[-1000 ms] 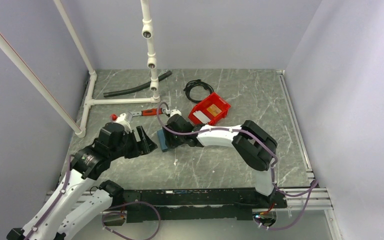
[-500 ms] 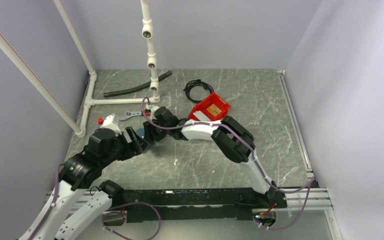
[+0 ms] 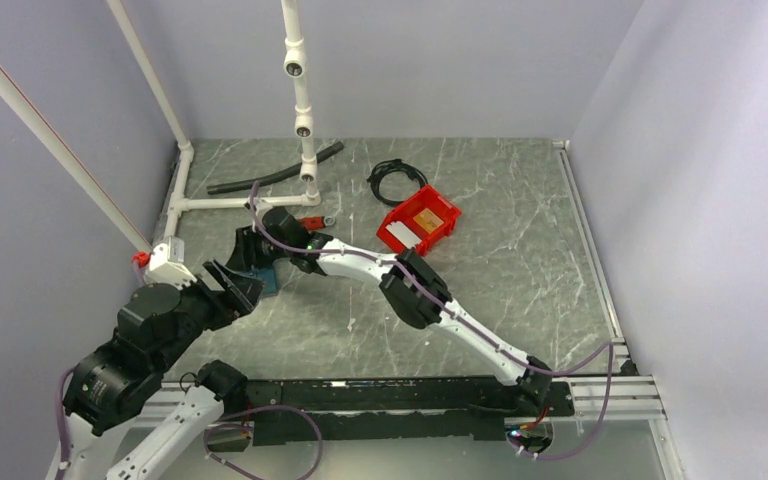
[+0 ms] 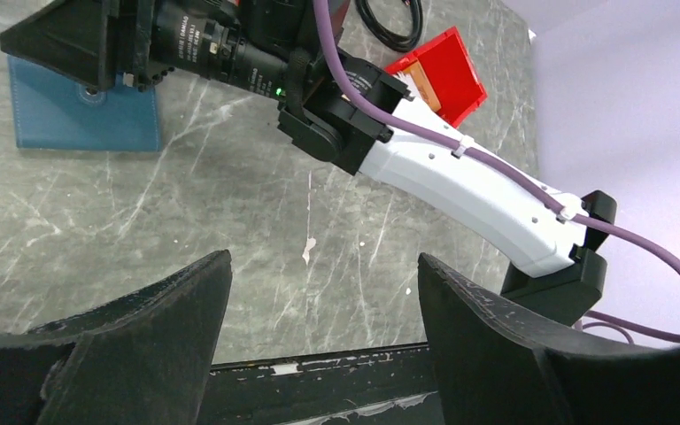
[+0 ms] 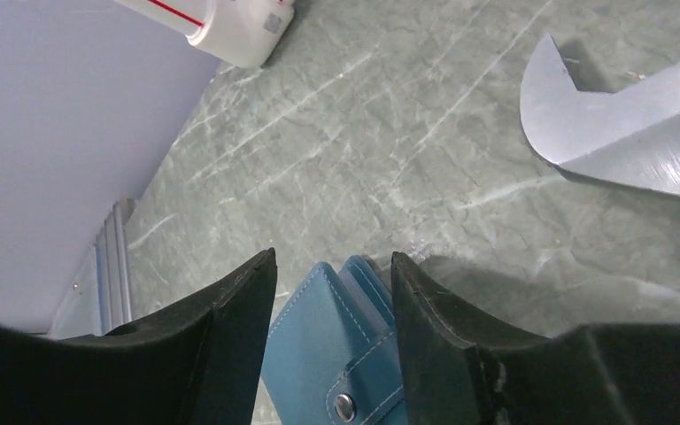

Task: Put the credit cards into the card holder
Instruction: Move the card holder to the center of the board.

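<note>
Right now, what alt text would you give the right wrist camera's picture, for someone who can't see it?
A blue card holder with a snap is gripped between the black fingers of the right claw. Beyond lie the grey table, a steel wrench and a white pipe foot.

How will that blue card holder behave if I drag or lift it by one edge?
The card holder shows stitched soft layers and a snap, so it probably flexes and its leaves may fan apart. Thin and flat, it is likely light and should slide on the smooth table rather than tip.
</note>
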{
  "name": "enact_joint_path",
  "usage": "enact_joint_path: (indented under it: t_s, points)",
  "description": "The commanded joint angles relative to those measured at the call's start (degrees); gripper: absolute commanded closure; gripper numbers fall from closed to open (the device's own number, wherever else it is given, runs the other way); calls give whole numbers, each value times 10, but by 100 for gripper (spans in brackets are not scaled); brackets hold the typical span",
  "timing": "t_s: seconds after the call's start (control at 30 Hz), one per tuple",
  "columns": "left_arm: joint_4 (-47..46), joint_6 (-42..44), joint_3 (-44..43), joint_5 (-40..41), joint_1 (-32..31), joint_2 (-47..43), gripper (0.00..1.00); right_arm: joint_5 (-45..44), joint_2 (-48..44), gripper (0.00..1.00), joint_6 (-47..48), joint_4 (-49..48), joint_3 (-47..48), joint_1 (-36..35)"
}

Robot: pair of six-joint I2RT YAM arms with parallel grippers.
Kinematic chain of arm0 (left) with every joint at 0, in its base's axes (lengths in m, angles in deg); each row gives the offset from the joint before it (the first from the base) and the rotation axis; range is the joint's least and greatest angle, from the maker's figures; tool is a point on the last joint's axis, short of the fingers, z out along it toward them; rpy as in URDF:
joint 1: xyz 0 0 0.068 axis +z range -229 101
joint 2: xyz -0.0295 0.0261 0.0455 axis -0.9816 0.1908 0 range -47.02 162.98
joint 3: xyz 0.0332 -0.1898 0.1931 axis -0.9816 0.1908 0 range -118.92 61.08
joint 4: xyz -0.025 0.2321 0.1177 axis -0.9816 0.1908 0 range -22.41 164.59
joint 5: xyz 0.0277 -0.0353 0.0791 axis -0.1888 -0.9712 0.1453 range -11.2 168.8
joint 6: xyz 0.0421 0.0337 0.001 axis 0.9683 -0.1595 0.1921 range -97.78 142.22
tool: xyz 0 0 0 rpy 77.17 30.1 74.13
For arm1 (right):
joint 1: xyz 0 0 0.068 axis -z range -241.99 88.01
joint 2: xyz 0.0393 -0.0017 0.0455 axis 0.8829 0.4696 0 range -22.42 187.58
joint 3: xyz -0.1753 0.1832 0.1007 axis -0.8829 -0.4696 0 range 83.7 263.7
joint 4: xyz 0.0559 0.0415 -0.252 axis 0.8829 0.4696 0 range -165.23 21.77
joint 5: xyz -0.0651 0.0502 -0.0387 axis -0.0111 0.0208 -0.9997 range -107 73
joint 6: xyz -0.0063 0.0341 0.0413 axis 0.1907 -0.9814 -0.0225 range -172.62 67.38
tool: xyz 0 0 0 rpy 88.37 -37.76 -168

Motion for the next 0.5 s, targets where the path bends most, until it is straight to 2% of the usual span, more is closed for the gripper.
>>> enact_joint_path:
  t_s: [0.0,0.17,0.27,0.37,0.47]
  points:
    - [25,3,-31,30,3,7,18,-46,-108,44,29,67,-16,5]
    - [-9,10,-19,27,2,10,17,-81,-254,31,110,210,-130,25]
    - [-27,16,-14,20,2,28,16,-82,-378,27,123,198,-297,40]
    - [-47,18,8,-6,2,66,10,-100,-489,25,120,194,-441,67]
    - [-58,12,33,-46,3,166,9,-106,-596,24,121,200,-558,109]
